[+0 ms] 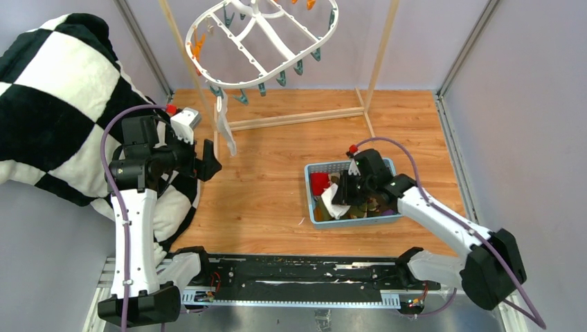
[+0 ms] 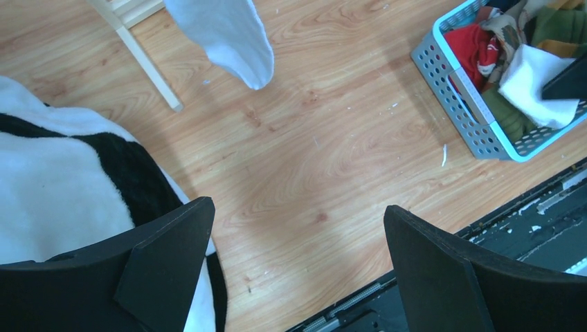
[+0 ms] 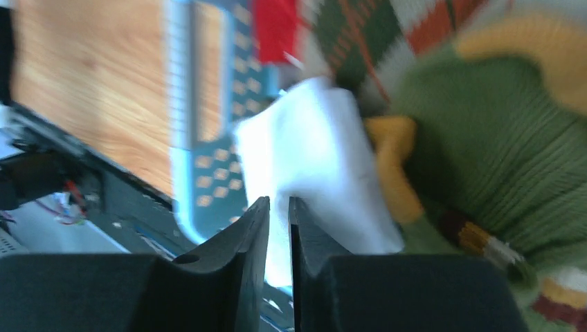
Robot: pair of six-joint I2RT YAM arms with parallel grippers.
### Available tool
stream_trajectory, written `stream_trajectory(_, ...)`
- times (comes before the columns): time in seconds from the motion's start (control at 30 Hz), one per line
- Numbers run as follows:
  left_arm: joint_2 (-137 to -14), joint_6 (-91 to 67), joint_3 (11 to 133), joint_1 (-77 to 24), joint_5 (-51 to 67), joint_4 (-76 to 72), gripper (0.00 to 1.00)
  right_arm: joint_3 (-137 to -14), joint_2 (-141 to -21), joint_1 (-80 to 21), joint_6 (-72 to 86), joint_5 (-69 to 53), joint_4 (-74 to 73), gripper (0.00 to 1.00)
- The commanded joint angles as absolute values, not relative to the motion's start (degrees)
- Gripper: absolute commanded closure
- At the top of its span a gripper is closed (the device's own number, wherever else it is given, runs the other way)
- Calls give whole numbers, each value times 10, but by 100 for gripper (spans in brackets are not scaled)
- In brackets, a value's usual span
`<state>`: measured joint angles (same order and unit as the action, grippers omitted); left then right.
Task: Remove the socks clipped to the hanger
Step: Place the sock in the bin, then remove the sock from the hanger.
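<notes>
The white oval hanger hangs at the top with orange and teal clips. One white sock still dangles from a clip at its near left; its toe shows in the left wrist view. My left gripper is open and empty, below and left of that sock. My right gripper is over the blue basket, jaws nearly closed on another white sock. Red, green and patterned socks lie in the basket.
The black-and-white checked blanket fills the left side, under my left arm. The light wooden rack stands at the back; one leg shows in the left wrist view. The black base rail runs along the near edge.
</notes>
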<state>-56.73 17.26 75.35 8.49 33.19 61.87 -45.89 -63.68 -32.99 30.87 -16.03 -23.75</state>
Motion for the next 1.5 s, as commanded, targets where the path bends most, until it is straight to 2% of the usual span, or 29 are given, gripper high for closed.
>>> stream_trajectory(0.0,-572,163,766,94,305,619,0,-376,-683,-325,336,-141,-200,76)
stream_trajectory(0.27,-575,169,762,97,297,618,0,-424,-559,-358,316,-25,-202,43)
stream_trajectory(0.33,-576,171,764,100,296,618,0,-463,-554,-380,312,-12,-202,29)
stream_trajectory(0.37,-578,172,766,102,296,618,0,-485,-560,-396,306,-3,-202,22)
stream_trajectory(0.47,-585,168,777,112,300,619,0,-561,-612,-445,279,17,-172,11)
stream_trajectory(0.63,-590,155,793,133,293,619,0,-718,-765,-495,210,10,-98,4)
stream_trajectory(0.77,-592,154,807,160,286,628,0,-816,-889,-512,148,20,-19,3)
stream_trajectory(0.9,-603,144,812,183,307,636,0,-800,-978,-521,85,9,216,2)
stream_trajectory(0.97,-605,138,800,186,323,636,0,-821,-1039,-521,64,-23,279,2)
stream_trajectory(1.2,-586,168,760,187,340,636,0,-952,-1165,-524,32,-90,302,5)
stream_trajectory(1.33,-581,167,753,187,361,636,0,-995,-1199,-528,28,-77,300,17)
stream_trajectory(1.47,-584,163,748,186,382,642,0,-1040,-1233,-528,29,-61,287,37)
